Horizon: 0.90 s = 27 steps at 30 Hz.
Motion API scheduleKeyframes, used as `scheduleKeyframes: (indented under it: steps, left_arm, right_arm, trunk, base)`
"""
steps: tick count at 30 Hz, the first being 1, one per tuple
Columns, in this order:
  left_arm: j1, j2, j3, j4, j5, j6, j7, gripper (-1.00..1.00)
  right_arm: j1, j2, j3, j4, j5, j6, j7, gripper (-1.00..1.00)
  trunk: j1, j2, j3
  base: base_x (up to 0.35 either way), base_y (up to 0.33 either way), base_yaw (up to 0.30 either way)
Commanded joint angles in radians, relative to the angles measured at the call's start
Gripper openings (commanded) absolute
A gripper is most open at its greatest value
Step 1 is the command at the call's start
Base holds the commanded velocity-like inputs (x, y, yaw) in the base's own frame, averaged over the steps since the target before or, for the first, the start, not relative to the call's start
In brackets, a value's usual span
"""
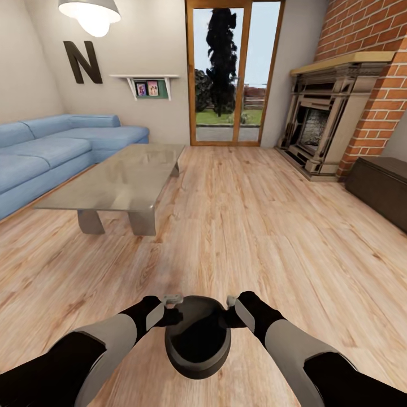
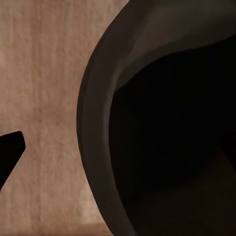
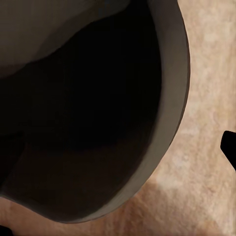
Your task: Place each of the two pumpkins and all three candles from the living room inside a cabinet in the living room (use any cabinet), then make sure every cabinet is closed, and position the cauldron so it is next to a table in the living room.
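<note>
Cauldron (image 1: 198, 339): black, wide-mouthed, hanging between the two grippers at the near edge of the head view, mouth facing up and above the wooden floor (image 1: 254, 237); both wrist views are showing its thick rolled rim and dark inside close up.
Left gripper (image 1: 169, 308): pressing against the cauldron's left rim — how wide its fingers are standing I cannot tell; one dark fingertip (image 2: 10, 152) is showing off to the side of the pot in the left wrist view.
Right gripper (image 1: 230, 310): meeting the cauldron's right rim from the opposite side; its spread is also hidden, with a dark fingertip (image 3: 230, 147) showing outside the rim.
Coffee table (image 1: 121, 181): glass-topped on grey block legs, standing far and to the left of the cauldron, well apart from it.
Sofa (image 1: 51, 150): blue, running along the left wall just beyond the table.
Cabinet (image 1: 381, 189): low, dark brown, sitting at the right edge — fronts looking shut from this angle.
Fireplace (image 1: 325, 121): set in a brick wall at far right, beside the cabinet.
Glass door (image 1: 234, 73): standing in the far wall, trees showing outside.
</note>
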Motion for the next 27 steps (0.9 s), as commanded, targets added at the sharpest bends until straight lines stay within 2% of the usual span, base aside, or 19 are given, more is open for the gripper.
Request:
scheduleKeyframes:
  steps: [1, 6, 14, 20, 27]
  left_arm:
    - [0.0, 0.0, -0.006, -0.002, 0.011, 0.005, 0.006, 1.0]
    - [0.0, 0.0, -0.006, -0.001, 0.011, 0.002, 0.008, 1.0]
    - [0.0, 0.0, -0.006, -0.001, 0.011, 0.001, 0.009, 1.0]
    - [0.0, 0.0, -0.006, -0.001, 0.011, 0.001, 0.009, 1.0]
    - [0.0, 0.0, -0.006, -0.001, 0.011, 0.001, 0.009, 1.0]
  right_arm:
    - [0.0, 0.0, 0.002, -0.001, -0.001, 0.004, 0.0, 1.0]
    - [0.0, 0.0, 0.003, 0.0, -0.001, 0.0, 0.0, 1.0]
    - [0.0, 0.0, 0.004, 0.001, -0.001, -0.003, 0.0, 1.0]
    - [0.0, 0.0, 0.034, 0.001, -0.001, -0.005, 0.0, 1.0]
    - [0.0, 0.0, 0.046, 0.001, -0.001, -0.005, 0.0, 1.0]
  trunk:
    - [0.0, 0.0, -0.001]
    - [0.0, 0.0, -0.001]
    - [0.003, -0.002, -0.032]
    - [0.006, -0.004, -0.055]
    - [0.009, -0.005, -0.082]
  base:
    - [0.013, 0.0, 0.0]
    - [0.003, 0.0, 0.0]
    - [0.0, 0.0, 0.0]
    - [0.0, 0.0, 0.0]
    - [0.0, 0.0, 0.0]
